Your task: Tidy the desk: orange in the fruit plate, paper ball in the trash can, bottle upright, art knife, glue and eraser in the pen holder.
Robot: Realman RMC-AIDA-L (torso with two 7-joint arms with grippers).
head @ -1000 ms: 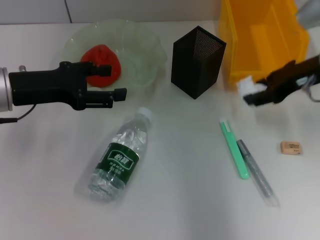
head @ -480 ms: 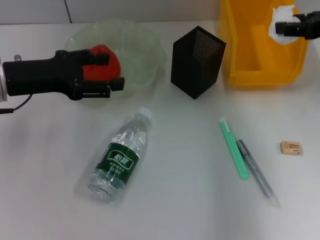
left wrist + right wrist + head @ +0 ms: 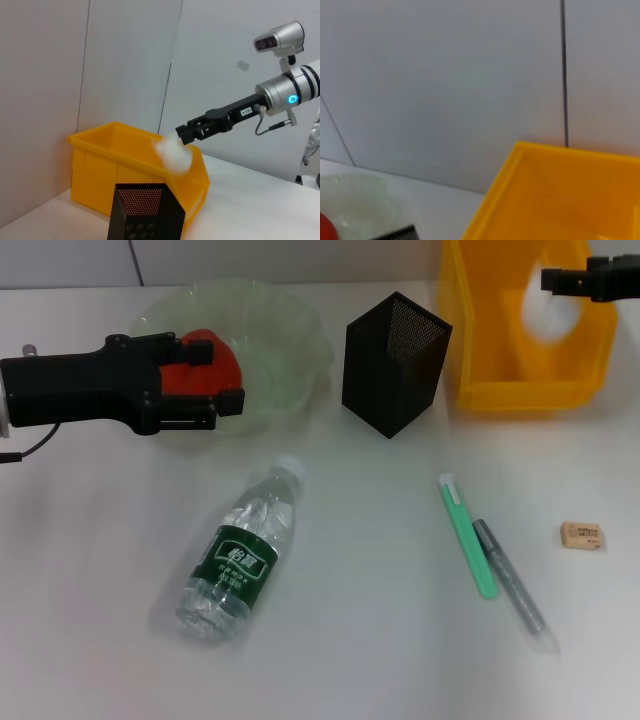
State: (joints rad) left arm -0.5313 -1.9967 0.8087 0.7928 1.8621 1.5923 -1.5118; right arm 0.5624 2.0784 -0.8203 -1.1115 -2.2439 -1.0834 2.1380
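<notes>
- White desk [image 3: 350, 640] fills the room's foreground; nearest lies the bottle [image 3: 240, 552] on its side, with the eraser [image 3: 582, 535] off to the right.
- Farther back, the left gripper [image 3: 222, 380] hovers with parted fingers over the fruit plate [image 3: 290, 340], just beside the orange [image 3: 215, 358] resting in it.
- Beside stands the pen holder [image 3: 395, 362].
- Farthest, the right gripper [image 3: 560, 280] is spread above the trash can [image 3: 500, 390]; the paper ball [image 3: 172, 150] hangs blurred just below its fingertips, free of them.

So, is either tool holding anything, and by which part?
Nothing. The paper ball falls free below the right tool, over the trash can; the left tool hovers open above the orange.
</notes>
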